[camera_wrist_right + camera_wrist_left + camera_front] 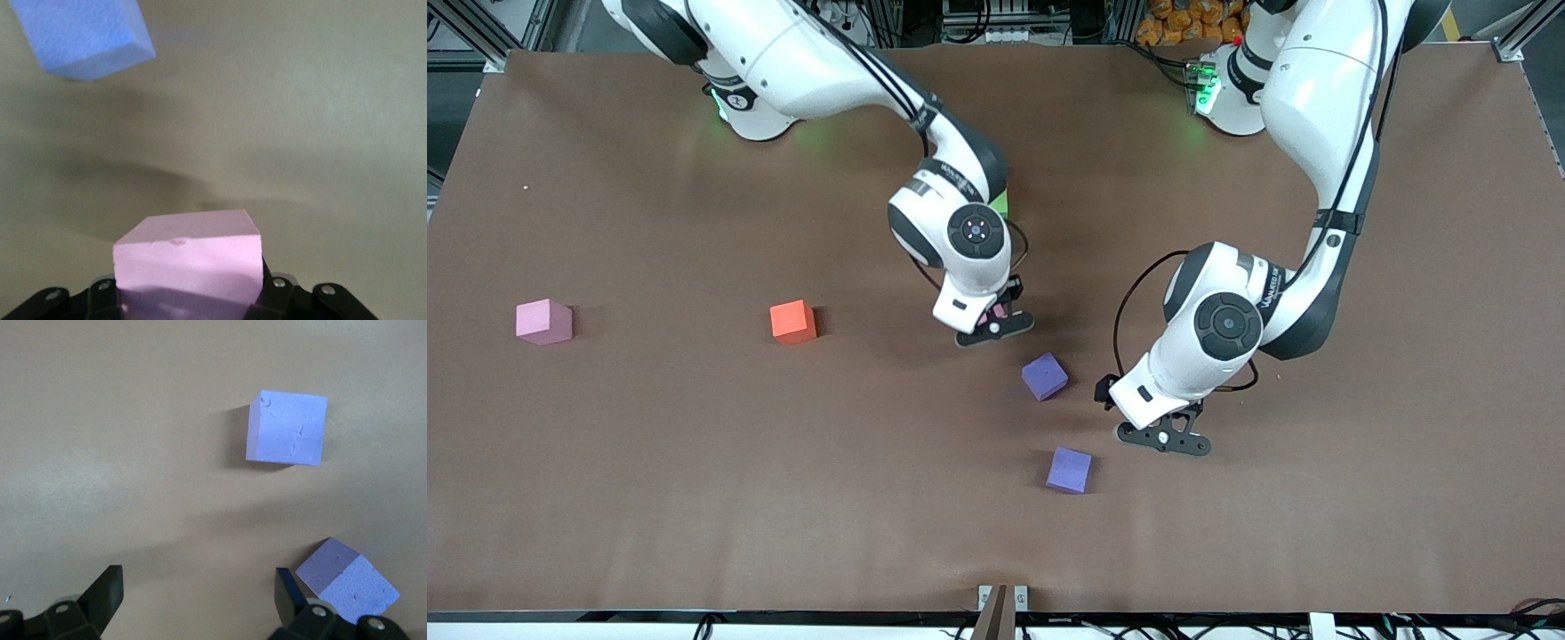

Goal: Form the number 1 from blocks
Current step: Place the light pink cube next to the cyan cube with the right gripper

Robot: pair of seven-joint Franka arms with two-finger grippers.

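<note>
My right gripper (996, 325) is shut on a pink block (187, 257) over the middle of the table; in the front view only a sliver of pink shows under the hand. A purple block (1044, 376) (80, 33) lies just beside it, toward the front camera. A second purple block (1069, 469) lies nearer still. My left gripper (1163, 440) hangs open over bare table beside these two, its fingers (107, 590) wide apart with nothing between them. Both purple blocks show in the left wrist view, one block (287, 428) out ahead, the other block (347, 577) beside a fingertip.
An orange block (793, 321) and another pink block (543, 321) lie toward the right arm's end of the table. A green block (1001, 203) peeks out from under the right arm's wrist. The brown table cover (694, 498) is bare along the front edge.
</note>
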